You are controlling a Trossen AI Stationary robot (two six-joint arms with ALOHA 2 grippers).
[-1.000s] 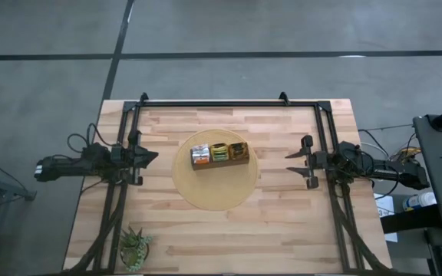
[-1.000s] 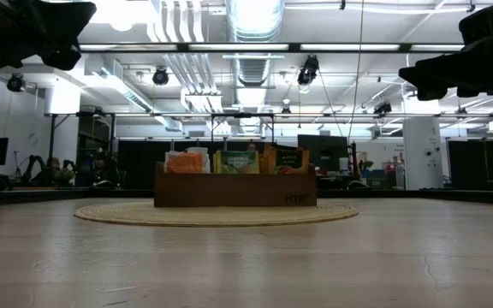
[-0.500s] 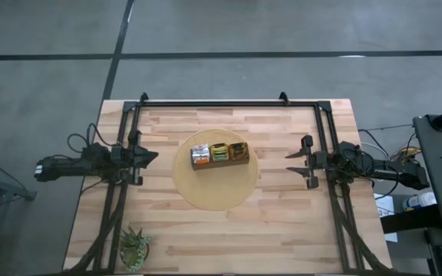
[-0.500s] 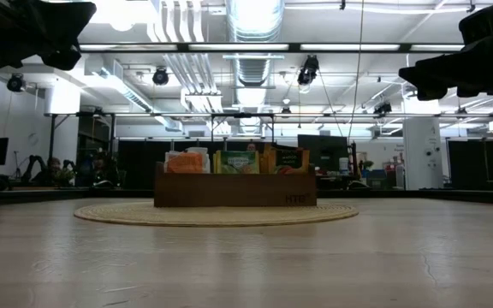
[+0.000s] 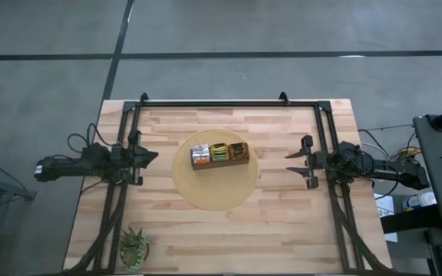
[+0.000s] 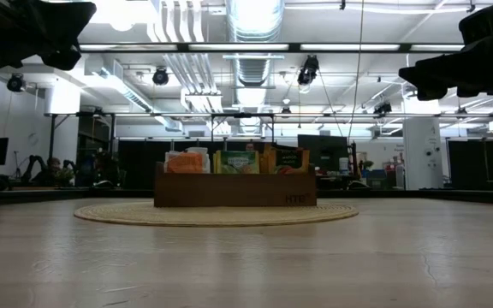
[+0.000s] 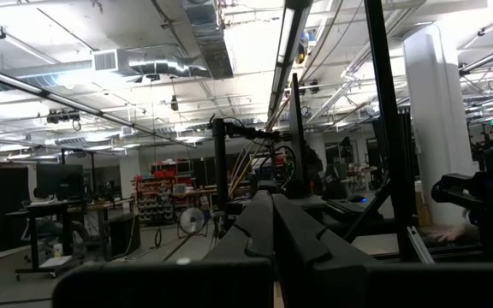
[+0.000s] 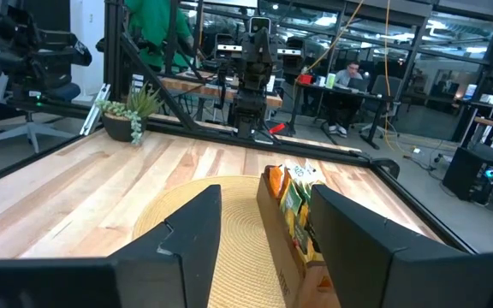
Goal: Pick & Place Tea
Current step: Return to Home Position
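The tea sachets (image 6: 240, 162) stand upright in a row inside the long brown box (image 6: 234, 190). Orange ones sit toward the box's left-arm end, yellow-green in the middle and darker packs toward its right-arm end, and their tops show just above the box's wall. The box sits on a round woven mat (image 5: 213, 195), slightly off the mat's centre. I can make out no sachet lying away from the box, though the overhead view is too coarse to be sure of that. The left gripper (image 5: 150, 156) hangs well apart from the box off its left-arm end, pointing toward it, with its fingers (image 7: 272, 231) pressed together on nothing. The right gripper (image 5: 290, 162) hangs well apart from the box off the opposite end, also facing it. Its fingers (image 8: 191, 227) are spread, and the box and its sachets show in the gap between them, so it carries nothing. A small potted plant (image 5: 134, 247) stands well away from the box, near the table (image 5: 282, 230) corner on the left arm's side. With both arms drawn back and empty, this looks like the retreat to rest that closes the job. The next move probably calls for little more than settling each arm in its parked pose, perhaps bringing the right fingers together, and keeping clear of the box so the packed rows are not disturbed.
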